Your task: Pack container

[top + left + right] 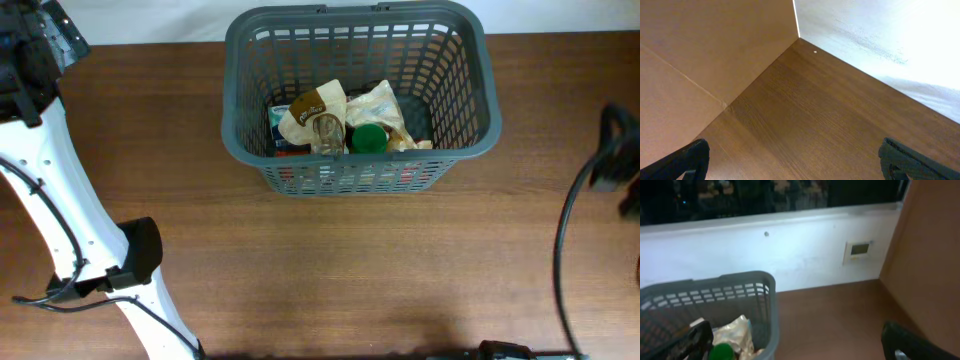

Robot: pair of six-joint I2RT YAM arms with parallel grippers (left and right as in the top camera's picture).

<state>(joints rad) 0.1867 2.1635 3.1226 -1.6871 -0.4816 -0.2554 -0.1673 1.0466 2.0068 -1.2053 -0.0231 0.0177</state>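
The container, a dark grey slotted basket (pixel 480 90), stands at the back middle of the wooden table. Inside lie a brown and white snack bag (pixel 312 108), a clear crinkled bag (pixel 385 105), a green cap (pixel 368 139), a clear glass-like item (pixel 327 132) and a blue packet (pixel 276 118). The basket also shows in the right wrist view (pixel 767 315), with the green cap (pixel 722 352) at the lower left. My left gripper (pixel 792 162) is open over bare table at the far left corner. My right gripper (pixel 797 340) is open, to the right of the basket, holding nothing.
The left arm's white links (pixel 60 190) run along the table's left side. The right arm's black cable (pixel 570 230) hangs at the right edge. A white wall and a brown side panel (pixel 700 50) bound the table's corners. A wall switch plate (pixel 859 251) is behind.
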